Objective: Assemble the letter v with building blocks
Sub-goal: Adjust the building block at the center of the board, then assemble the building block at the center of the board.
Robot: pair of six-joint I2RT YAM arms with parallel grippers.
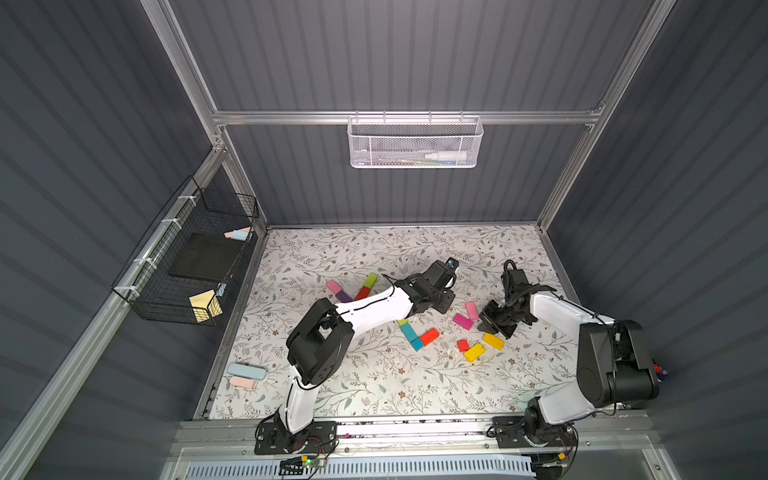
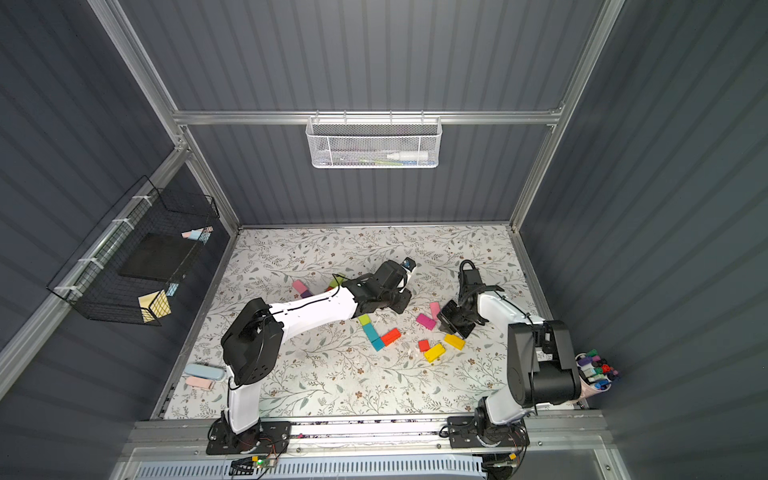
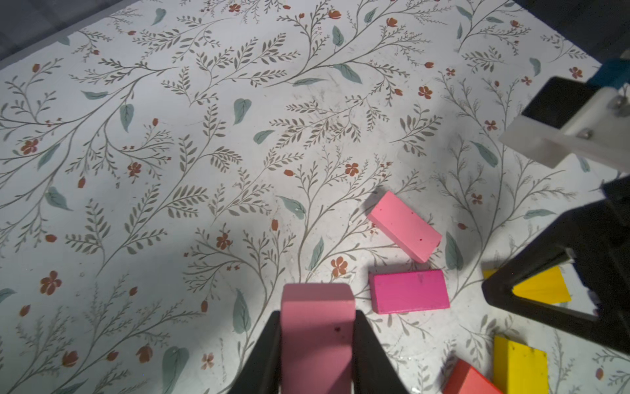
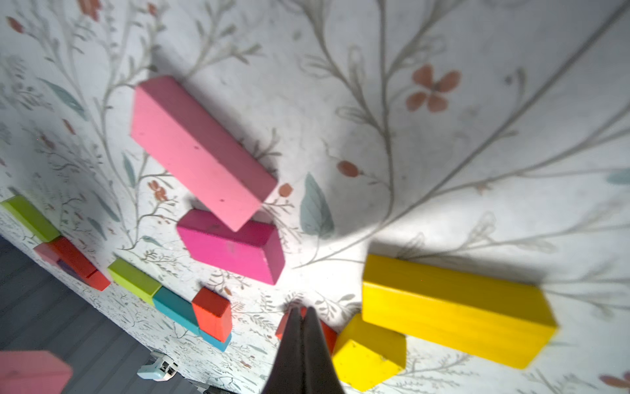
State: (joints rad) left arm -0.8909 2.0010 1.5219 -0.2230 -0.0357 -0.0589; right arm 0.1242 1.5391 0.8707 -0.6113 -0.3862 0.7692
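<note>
"Pink rectangular block (image 3: 317,334), matte, between the two black fingers (image 3: 269,344) of the left gripper (image 3: 317,314): is that a grip?"

"Yes. The fingers press both its long sides and hold it over the floral-patterned table (image 1: 374,386)."

"And the right gripper (image 4: 301,310)?"

"Closed, tips together on nothing, low over the table just beside a long yellow rectangular block (image 4: 453,307) and a shorter yellow block (image 4: 370,354). A small red block (image 1: 463,345) lies partly behind the tips."

"What lies between the two grippers?"

"A pale pink rectangular block (image 3: 404,227) and a magenta rectangular block (image 3: 409,291), both flat, nearly corner to corner."

"Anything lined up?"

"In both top views a lime rectangular block (image 1: 402,322), two teal blocks (image 1: 409,332) and a red rectangular block (image 1: 429,336) sit end to end in a bent row near mid-table. Farther back a pink brick (image 1: 333,286) with a purple brick (image 1: 343,296), and a red brick (image 1: 362,293) with a lime brick (image 1: 371,280), make two slanting lines that close toward each other; the white link of the left arm (image 1: 374,309) overlaps their near ends."
</note>
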